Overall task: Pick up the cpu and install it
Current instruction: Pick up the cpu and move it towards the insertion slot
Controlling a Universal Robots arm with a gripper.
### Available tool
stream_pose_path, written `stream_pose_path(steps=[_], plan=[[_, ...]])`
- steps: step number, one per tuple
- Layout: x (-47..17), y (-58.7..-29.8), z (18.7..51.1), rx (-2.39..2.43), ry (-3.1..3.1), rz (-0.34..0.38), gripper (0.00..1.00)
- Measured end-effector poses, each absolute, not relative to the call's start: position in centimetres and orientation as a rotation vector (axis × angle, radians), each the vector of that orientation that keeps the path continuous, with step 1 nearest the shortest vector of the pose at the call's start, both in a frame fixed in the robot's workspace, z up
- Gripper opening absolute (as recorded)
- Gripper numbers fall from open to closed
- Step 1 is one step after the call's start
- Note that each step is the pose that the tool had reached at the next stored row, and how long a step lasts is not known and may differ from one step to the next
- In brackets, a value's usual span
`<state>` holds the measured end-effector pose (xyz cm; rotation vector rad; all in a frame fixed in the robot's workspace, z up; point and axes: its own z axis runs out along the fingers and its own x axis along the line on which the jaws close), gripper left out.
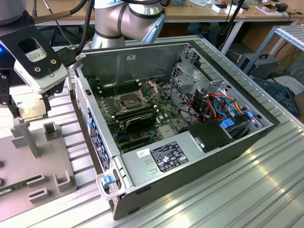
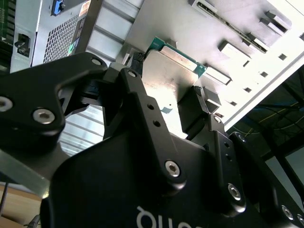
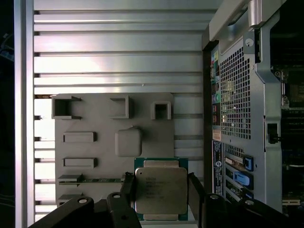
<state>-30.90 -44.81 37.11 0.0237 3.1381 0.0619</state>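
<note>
The cpu, a flat square chip with a dull silver top and green edge, sits between my gripper's black fingers. My gripper is shut on it. In the exterior view my gripper holds the cpu in the air over the grey fixture plate, at that view's left, beside the open computer case. The second wrist view shows the cpu from beneath, held in my gripper. The motherboard's square socket lies open inside the case, its hinged plate raised.
The fixture plate carries a raised grey pedestal, several small holders and a memory stick. The case wall stands between plate and motherboard. Cables and drives fill the case's far side. The arm's base rises behind.
</note>
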Motion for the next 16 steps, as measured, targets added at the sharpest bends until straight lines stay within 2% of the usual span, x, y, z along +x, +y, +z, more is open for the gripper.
stream_pose_path(steps=[16], plan=[[-28.9,-44.8,37.1,0.024,3.138,0.062,0.55]])
